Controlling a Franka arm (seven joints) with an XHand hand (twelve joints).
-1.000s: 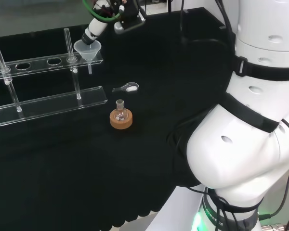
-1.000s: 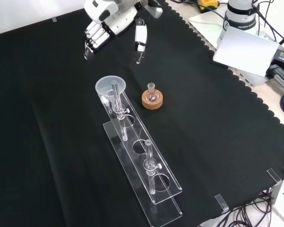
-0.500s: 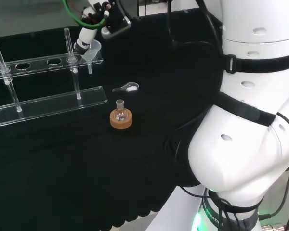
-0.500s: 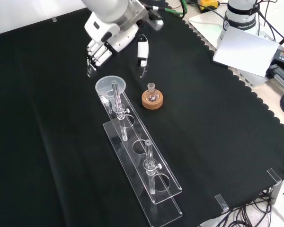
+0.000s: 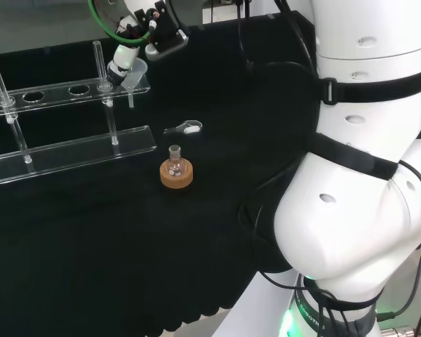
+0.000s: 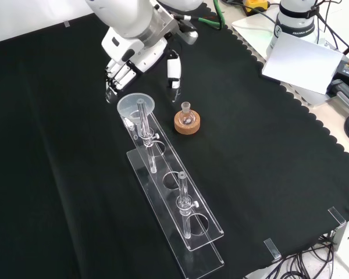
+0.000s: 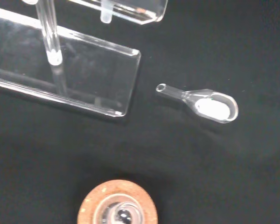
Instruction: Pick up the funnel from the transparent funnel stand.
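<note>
Hovering just above the far end of the clear funnel stand (image 6: 173, 200), the hand (image 6: 128, 61) hangs with its fingers (image 6: 115, 78) held side by side and pointing down, slightly bent, while the thumb (image 6: 173, 68) stands apart from them; nothing is pinched between them. In the front view the fingertips sit just above and behind the rim of the funnel (image 6: 135, 106), and it is hard to tell whether they touch it. The funnel rests in the end hole of the stand's upper shelf, its wide mouth up and its stem passing down through the shelf.

In the head view the hand (image 5: 123, 60) covers part of the funnel (image 5: 135, 74), which sits at the right end of the funnel stand (image 5: 70, 151). The stand is a long rack of two clear shelves joined by upright rods, lying on the black cloth (image 6: 267, 174).

Near the stand, a small round flask (image 6: 187, 116) stands upright in a cork ring (image 6: 187, 124); something small and dark seems to lie inside the flask. In the head view a small clear scoop (image 5: 184, 128) holding a little white powder lies on the cloth to the right of the stand's end, behind the flask (image 5: 175, 163). The wrist view shows the scoop (image 7: 206, 103) beside the corner of the stand's lower shelf (image 7: 84, 77), apart from it, with the cork ring (image 7: 117, 205) well apart from both.
</note>
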